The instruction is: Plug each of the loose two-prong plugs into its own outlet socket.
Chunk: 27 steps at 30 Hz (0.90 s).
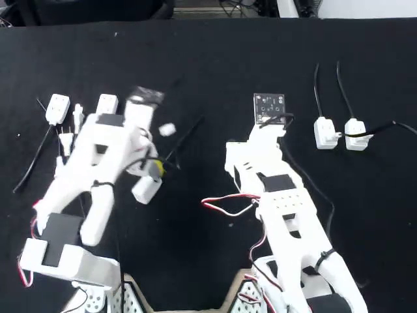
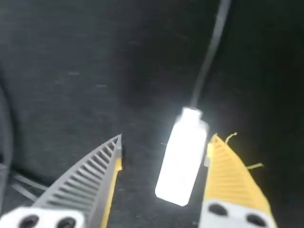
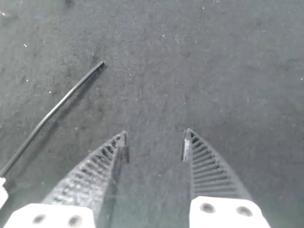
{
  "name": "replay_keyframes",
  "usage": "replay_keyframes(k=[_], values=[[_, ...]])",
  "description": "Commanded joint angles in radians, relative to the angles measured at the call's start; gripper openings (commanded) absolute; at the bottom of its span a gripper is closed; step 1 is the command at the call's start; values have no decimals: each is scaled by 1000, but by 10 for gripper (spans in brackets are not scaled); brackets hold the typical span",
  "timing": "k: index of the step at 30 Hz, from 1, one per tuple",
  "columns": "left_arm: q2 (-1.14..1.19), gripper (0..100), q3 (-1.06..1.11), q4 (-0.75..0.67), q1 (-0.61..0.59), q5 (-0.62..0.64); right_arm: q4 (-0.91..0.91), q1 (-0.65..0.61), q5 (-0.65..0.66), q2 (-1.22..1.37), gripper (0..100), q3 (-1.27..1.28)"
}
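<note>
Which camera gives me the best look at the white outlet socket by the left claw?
Left wrist view: the white outlet socket lies inside the open left claw, beside its yellow finger, cable leading away. The high view gives a small white block by the left arm. The right wrist view faces cloth elsewhere.

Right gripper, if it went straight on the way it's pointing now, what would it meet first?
Probably just the bare black table: nothing lies ahead between the open fingers of the right gripper. A black cable runs off to one side of that line, though depth is hard to judge.
</note>
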Motion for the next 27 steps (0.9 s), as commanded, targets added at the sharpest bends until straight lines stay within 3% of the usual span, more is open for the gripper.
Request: replay_keyframes(k=[1,7,16,22,27], values=[[-17,288,-77,-5,-125,6,-25,14,-6,2,166,-10],[-9,288,-77,-8,-219,-103,-25,14,-6,2,166,-8],[2,288,-76,-17,-297,-114,-26,12,-8,2,166,-5],[26,288,-27,-6,-286,-158,-21,17,-9,-2,166,-7],[25,288,25,66,-200,-155,-18,69,-11,-7,166,-28]])
